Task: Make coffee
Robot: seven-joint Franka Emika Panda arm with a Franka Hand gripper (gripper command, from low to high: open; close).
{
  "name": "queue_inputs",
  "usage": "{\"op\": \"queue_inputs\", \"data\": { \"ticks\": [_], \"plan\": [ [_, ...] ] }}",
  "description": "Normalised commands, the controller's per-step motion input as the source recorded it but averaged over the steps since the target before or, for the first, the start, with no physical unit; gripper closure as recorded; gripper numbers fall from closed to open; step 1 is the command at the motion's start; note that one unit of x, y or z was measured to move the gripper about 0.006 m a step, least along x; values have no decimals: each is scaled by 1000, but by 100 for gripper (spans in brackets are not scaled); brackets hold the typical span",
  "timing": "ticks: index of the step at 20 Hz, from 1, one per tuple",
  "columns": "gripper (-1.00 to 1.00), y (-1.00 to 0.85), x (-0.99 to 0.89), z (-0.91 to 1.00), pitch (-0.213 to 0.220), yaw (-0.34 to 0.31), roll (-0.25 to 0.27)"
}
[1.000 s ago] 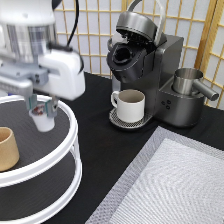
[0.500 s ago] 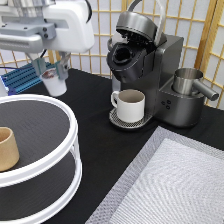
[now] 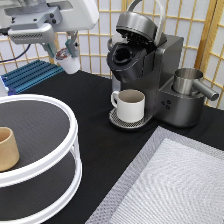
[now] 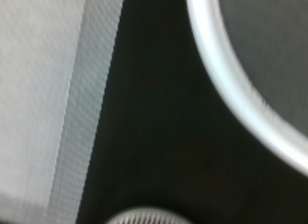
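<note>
Black table (image 3: 95, 125), paper screen behind. Gripper (image 3: 64, 50): raised at the exterior view's top left, pointing down, fingers clamped on the coffee pod (image 3: 68, 61), held in the air. Coffee machine (image 3: 150, 75): lid open, white mug (image 3: 129, 105) on its drip tray. Round two-tier shelf (image 3: 60, 150): tan cup (image 3: 7, 148) on top tier

The gripper (image 3: 63, 49), closed on the coffee pod (image 3: 68, 61), has risen from just above the two-tier stand (image 3: 60, 117) and now hangs high, shifted toward the coffee machine (image 3: 150, 75) with its lid open.
</note>
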Motion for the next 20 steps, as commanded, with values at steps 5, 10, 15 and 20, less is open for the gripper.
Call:
{"op": "queue_inputs", "data": {
  "ticks": [5,10,15,20],
  "plan": [
    [100,111,160,354,77,1,340],
    [100,227,301,668,62,-41,218],
    [100,449,507,739,62,-83,81],
    [100,502,557,467,88,-86,32]
  ]
}}
